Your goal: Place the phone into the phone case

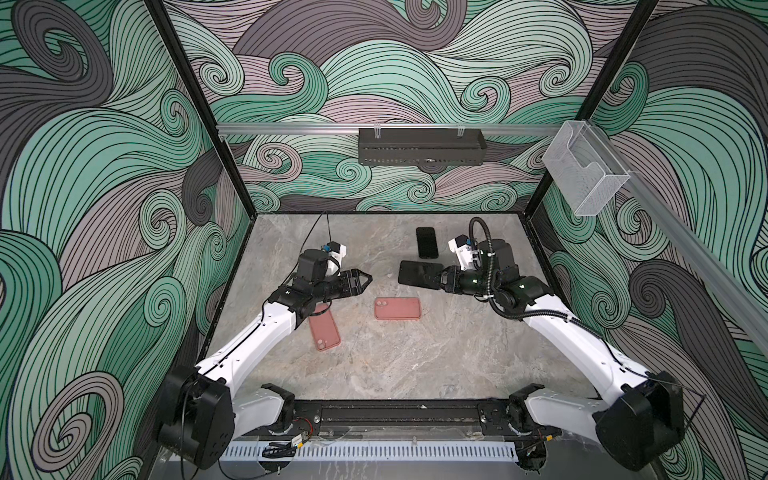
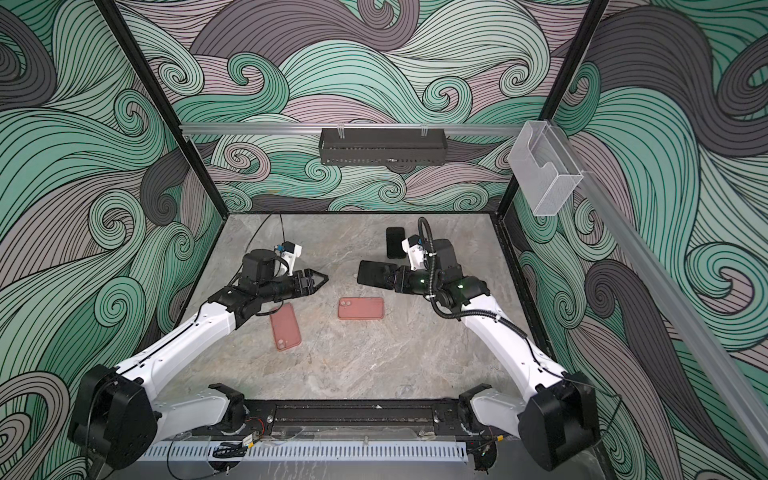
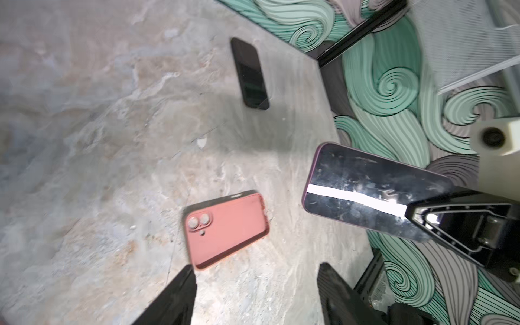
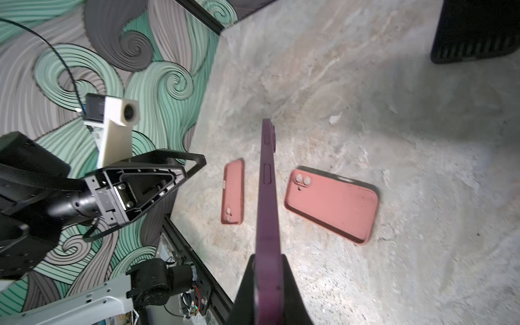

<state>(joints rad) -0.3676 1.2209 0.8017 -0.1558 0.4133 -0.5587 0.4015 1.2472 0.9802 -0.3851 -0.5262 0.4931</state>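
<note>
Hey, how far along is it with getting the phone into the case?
Done: one phone is off the table, clamped in the right gripper. In hand: it hangs near the middle pink case; the left gripper is open and empty. Left: seating it. That case and the left pink case both look empty, and a second phone lies flat near the back.

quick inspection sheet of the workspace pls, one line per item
surface: grey marbled table, flat
job's things: purple phone held off the table; black phone lying flat near the back; middle pink case and left pink case flat, apart
clutter: one small pale fleck; else nothing seen
grippers: left gripper open, holding nothing; right gripper shut on the purple phone's end
cables: corrugated hose on right arm; thin cable behind left arm
surroundings: wave-patterned walls, black tray on back rail, clear holder on right rail
</note>
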